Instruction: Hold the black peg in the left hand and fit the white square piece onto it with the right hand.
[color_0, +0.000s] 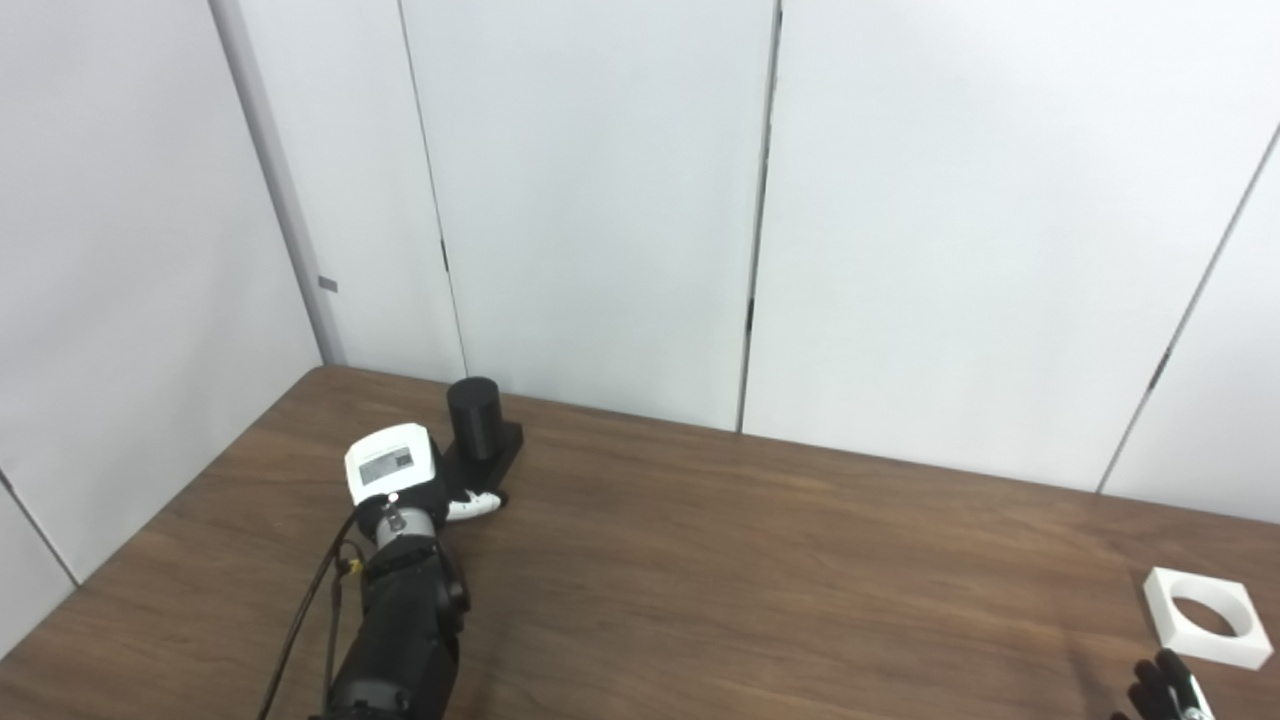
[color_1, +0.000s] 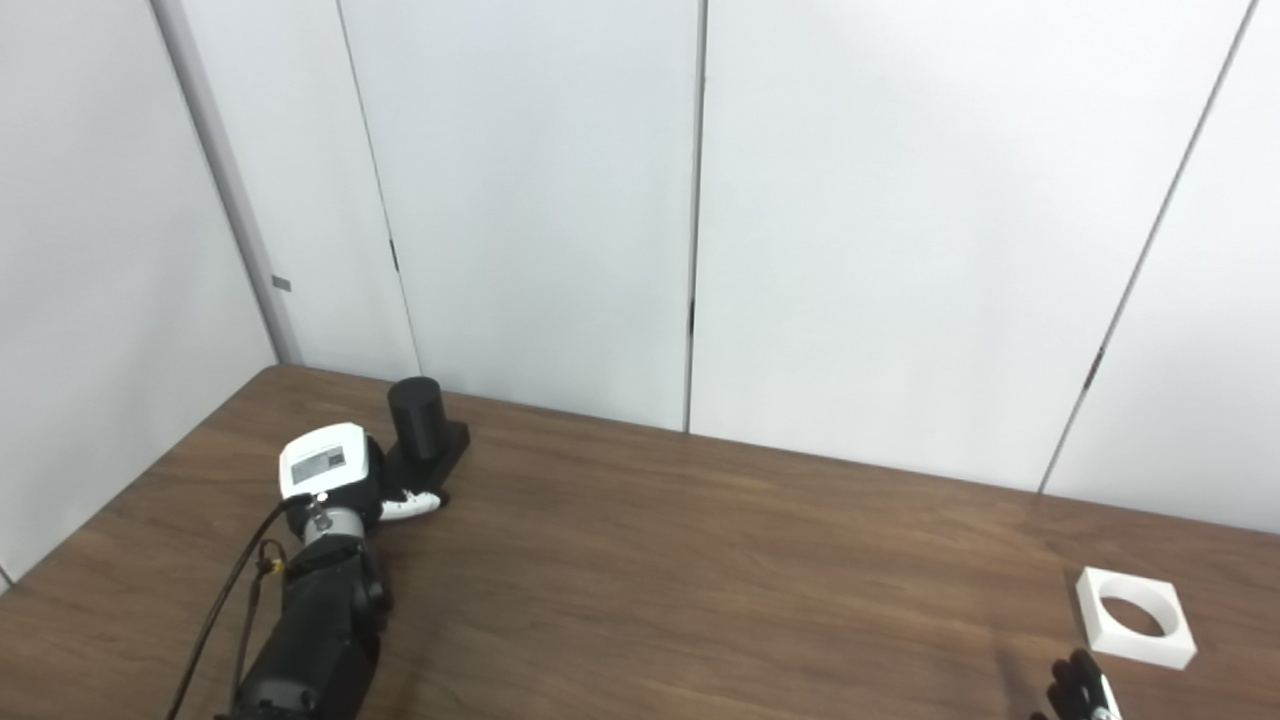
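Left arm comes up from the bottom edge on the left side of the wooden table (color_0: 760, 560). Left hand (color_0: 420, 480) sits at the far left part of the table, white back plate facing the camera, a cable running down along the forearm. Black peg (color_0: 474, 415) stands upright just beyond and slightly right of that hand: a dark cylinder on a black square base (color_0: 500, 450), base flat on the table. A white fingertip (color_0: 478, 506) pokes out on the hand's right side, low, right at the near edge of the base. The hand's body hides the rest of the fingers, so I cannot tell whether it is clasping the base or only resting against it. Peg is not lifted.

Middle of the table: bare wood between the two hands, which are well apart.

Right hand (color_0: 1165, 692) is barely in frame at the bottom right corner, only dark fingertips showing, one with a light strip. Too little visible to tell whether it is spread or curled; nothing seen in it.

White square piece (color_0: 1208, 618) lies flat on the table just beyond and slightly right of those fingertips, round hole facing up, near but not touching them. Behind the table stand plain white wall panels (color_0: 600, 200).
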